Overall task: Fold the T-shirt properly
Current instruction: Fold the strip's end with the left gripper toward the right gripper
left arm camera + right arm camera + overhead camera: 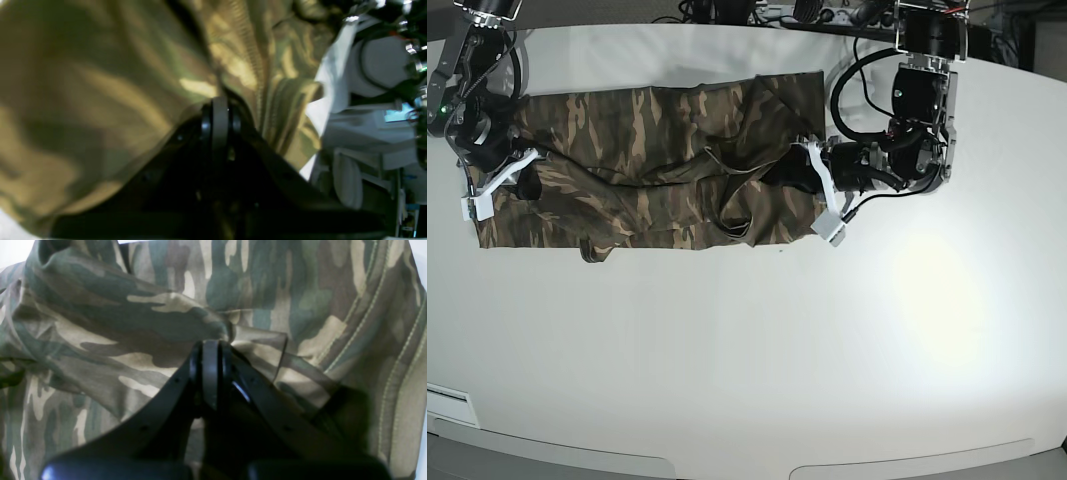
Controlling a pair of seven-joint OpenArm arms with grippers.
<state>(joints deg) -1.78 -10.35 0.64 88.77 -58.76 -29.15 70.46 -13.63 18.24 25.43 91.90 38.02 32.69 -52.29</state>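
**Presently: one camouflage T-shirt, pinched at both ends**

Item 1. T-shirt (657,170): camouflage print in olive, brown and tan, spread lengthwise in a long rumpled band across the far half of the white table (757,350). Loose folds and a raised ridge run through its middle. One short end lies at each gripper.

Item 2. Left gripper (218,100): jaws pressed fully together, with a gathered pinch of the shirt caught at their tips. In the left wrist view cloth fans out ahead of the jaws and to one side of them; a stitched hem runs just beside the tips on the other side. Beyond that hem, the table and blurred equipment show. In the base view this gripper (812,165) sits at the shirt's edge on that view's right.

Item 3. Right gripper (210,343): jaws closed to a narrow seam, nipping a small fold of fabric at the tips. Cloth fills the view ahead of and on both sides of the jaws; double-stitched seams lie off to one side. In the base view it (502,175) is at the opposite end of the shirt.
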